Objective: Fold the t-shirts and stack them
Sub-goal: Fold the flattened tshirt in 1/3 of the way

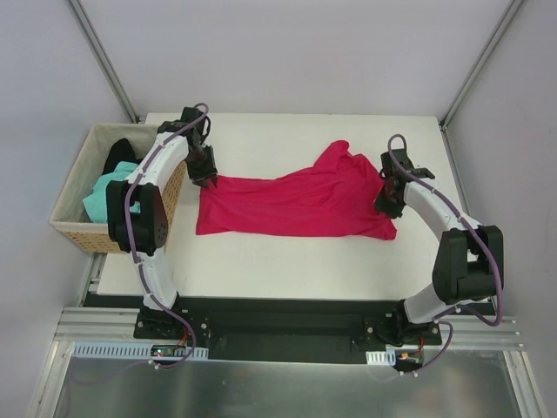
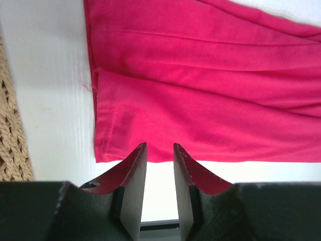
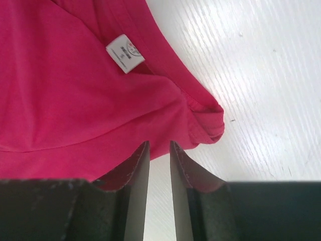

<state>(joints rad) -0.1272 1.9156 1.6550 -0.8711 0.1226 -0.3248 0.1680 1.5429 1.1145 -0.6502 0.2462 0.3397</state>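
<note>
Top external: fixed, high behind the arm bases, looks down on the whole table (image 1: 287, 261). Left wrist: close over the left tool (image 2: 159, 145), facing the 9 o'clock end of the crimson t-shirt (image 1: 296, 205). Right wrist: close over the right tool (image 3: 159, 143), facing the collar label (image 3: 125, 52) at its 3 o'clock end. All three views share that shirt.

White table (image 1: 287, 261), crimson t-shirt (image 1: 296, 205) spread across

Crimson t-shirt (image 1: 296, 205): unfolded and rumpled, spread lengthwise across the white surface (image 1: 287, 261). Mint-green t-shirt (image 1: 104, 193) and black t-shirt (image 1: 119, 155): bunched together inside the wicker basket (image 1: 83, 237) at left.
</note>
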